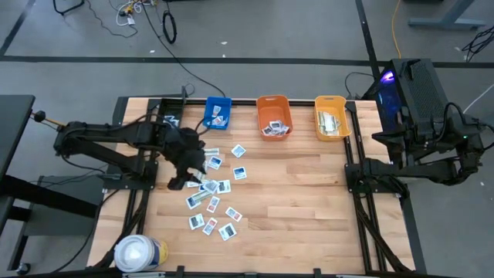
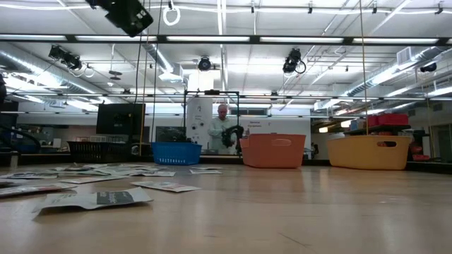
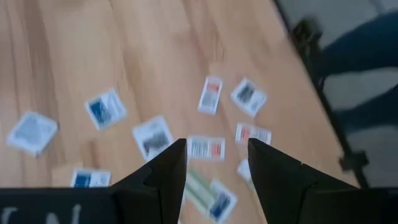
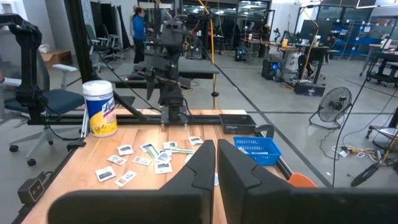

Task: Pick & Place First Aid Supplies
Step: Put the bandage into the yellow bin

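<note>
We see the first aid packets (image 1: 210,199) scattered near the table's (image 1: 301,201) left edge. The left end effector (image 3: 216,163) hovers above them, arm stretched from the left edge, fingers apart, nothing between them. The right end effector (image 4: 216,163) is parked beyond the right edge, fingers together. Packet print is unreadable.

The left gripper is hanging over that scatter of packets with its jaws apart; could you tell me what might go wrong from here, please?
1. The packets lie crowded, some touching or overlapping, under the left gripper, so closing there could catch two at once or push neighbours aside.
2. They lie flat on the table, so the fingers may slide over one without lifting it.
3. The blue bin is the nearest, yet the orange bin and yellow bin also hold supplies; a packet might land in the wrong one.
</note>
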